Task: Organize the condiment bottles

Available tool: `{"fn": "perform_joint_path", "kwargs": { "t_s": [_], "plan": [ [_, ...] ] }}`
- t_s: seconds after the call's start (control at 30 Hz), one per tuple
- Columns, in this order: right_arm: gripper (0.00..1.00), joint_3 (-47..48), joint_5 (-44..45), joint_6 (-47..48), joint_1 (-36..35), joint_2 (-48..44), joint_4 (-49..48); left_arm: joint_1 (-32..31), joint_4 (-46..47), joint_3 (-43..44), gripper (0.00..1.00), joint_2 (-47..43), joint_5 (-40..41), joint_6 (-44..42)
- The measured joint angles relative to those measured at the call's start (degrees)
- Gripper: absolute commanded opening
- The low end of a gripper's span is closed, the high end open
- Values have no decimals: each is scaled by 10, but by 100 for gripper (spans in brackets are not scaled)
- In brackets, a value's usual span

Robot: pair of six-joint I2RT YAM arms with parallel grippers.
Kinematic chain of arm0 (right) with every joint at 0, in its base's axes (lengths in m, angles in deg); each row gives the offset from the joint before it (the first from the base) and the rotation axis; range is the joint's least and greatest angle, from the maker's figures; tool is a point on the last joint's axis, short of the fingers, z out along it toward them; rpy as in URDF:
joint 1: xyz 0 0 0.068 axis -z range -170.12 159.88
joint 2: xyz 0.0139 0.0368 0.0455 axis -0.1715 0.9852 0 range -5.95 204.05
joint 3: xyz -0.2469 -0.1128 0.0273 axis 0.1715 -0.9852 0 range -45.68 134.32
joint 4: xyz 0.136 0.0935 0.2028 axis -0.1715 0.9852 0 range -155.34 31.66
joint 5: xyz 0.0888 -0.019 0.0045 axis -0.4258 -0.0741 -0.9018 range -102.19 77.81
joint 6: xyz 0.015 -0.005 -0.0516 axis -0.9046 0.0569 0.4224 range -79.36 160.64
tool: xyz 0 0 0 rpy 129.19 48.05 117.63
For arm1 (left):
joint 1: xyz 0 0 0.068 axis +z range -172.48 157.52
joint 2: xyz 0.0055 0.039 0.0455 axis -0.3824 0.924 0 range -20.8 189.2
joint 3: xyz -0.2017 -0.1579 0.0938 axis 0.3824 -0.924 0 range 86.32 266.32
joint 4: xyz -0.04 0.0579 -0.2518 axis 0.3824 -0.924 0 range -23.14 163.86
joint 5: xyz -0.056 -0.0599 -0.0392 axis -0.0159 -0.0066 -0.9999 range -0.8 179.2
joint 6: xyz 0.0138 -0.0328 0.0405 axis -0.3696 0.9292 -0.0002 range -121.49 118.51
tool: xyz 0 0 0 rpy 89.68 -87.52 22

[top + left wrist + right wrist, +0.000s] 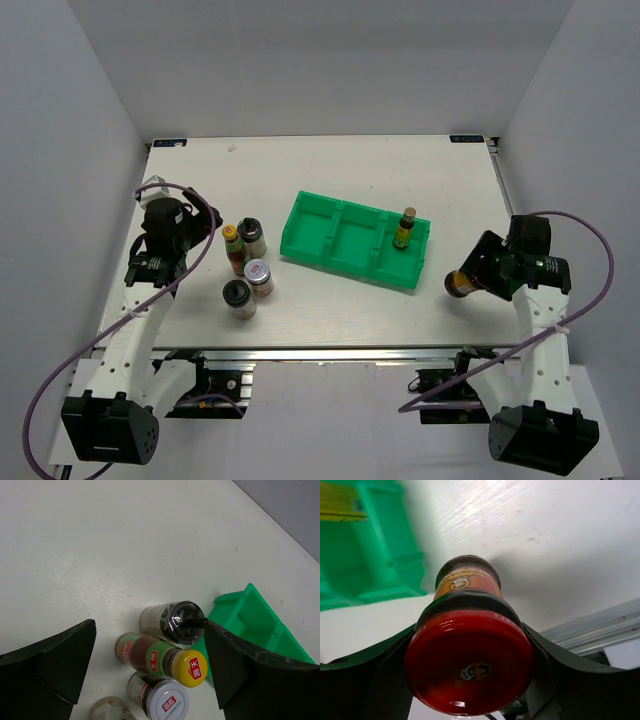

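My right gripper (476, 274) (469, 630) is shut on the red-lidded brown jar (460, 284) (469, 667), holding it tilted to the right of the green tray (300, 235). One slim sauce bottle (405, 228) stands in the tray's right compartment. At the left stands a tight cluster: a yellow-capped sauce bottle (233, 248) (160, 657), a black-capped shaker (250, 235) (172, 622), a silver-lidded jar (259, 277) (162, 700) and a second shaker (239, 298). My left gripper (205, 226) (150, 630) hangs open above that cluster, holding nothing.
The tray's left and middle compartments hold nothing. In the right wrist view, the tray's edge (385, 565) is at the upper left and the table's front rail (600, 630) at the lower right. White walls enclose the table on three sides.
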State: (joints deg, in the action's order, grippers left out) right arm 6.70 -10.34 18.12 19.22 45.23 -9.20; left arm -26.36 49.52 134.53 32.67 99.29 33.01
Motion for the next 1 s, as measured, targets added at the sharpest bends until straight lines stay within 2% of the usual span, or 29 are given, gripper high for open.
{"fn": "perform_joint_path", "kwargs": {
  "t_s": [0.2, 0.37, 0.5, 0.57, 0.7, 1.0],
  "plan": [
    [17, 41, -40, 7, -72, -10, 9, 0, 0, 0, 98, 13, 1, 0],
    [17, 84, -37, -5, -228, 30, -4, 0, 0, 0, 98, 16, 6, 0],
    [17, 139, -25, -15, -345, 115, -30, 0, -2, 0, 98, 16, 11, 0],
    [17, 174, -16, -15, -381, 165, -43, 0, -3, 0, 98, 16, 13, 0],
    [14, 250, 4, -14, -404, 258, -69, 0, -5, 0, 98, 16, 15, 0],
    [15, 400, 73, -10, -408, 432, -98, 0, -9, 0, 98, 16, 26, 0]
  ]
}}
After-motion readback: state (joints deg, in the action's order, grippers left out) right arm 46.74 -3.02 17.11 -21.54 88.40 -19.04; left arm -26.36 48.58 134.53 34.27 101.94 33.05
